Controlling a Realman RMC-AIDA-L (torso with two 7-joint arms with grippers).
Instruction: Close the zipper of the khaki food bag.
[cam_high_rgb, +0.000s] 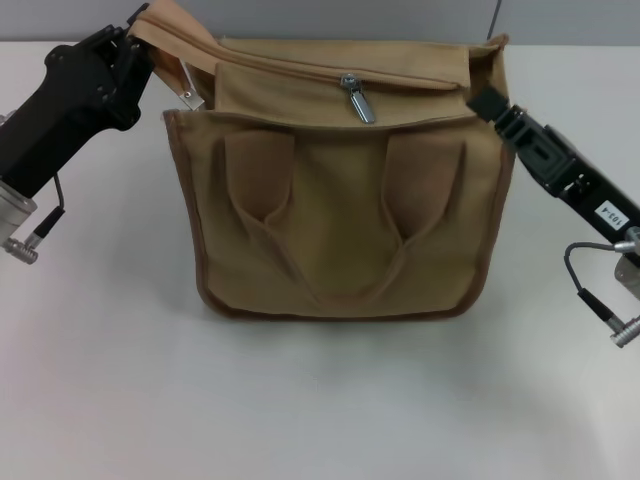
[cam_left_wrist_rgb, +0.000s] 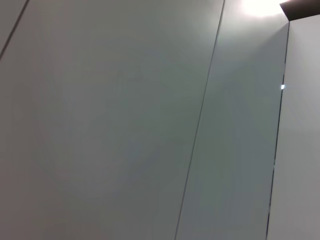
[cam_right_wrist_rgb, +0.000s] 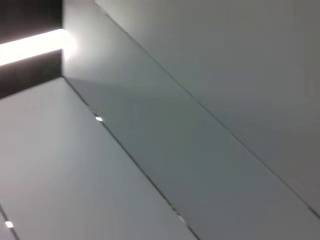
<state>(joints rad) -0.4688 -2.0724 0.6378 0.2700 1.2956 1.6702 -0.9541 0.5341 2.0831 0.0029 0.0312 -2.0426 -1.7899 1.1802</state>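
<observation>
White table (cam_high_rgb: 320, 400) bare in front; one khaki food bag (cam_high_rgb: 340, 230), two handles. My left gripper (cam_high_rgb: 140, 45) pinches its top left corner; right gripper (cam_high_rgb: 487, 100) at right edge, grip unclear. One zipper (cam_high_rgb: 330, 72) pull mid-line.

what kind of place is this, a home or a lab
Probably a lab or test bench, not a home: a bare white table, a plain grey panelled wall, and only the khaki food bag between the left gripper and right gripper.

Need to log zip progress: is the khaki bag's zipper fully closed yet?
No, partly open. The pull tab sits mid-way along the zipper of the khaki food bag.
</observation>
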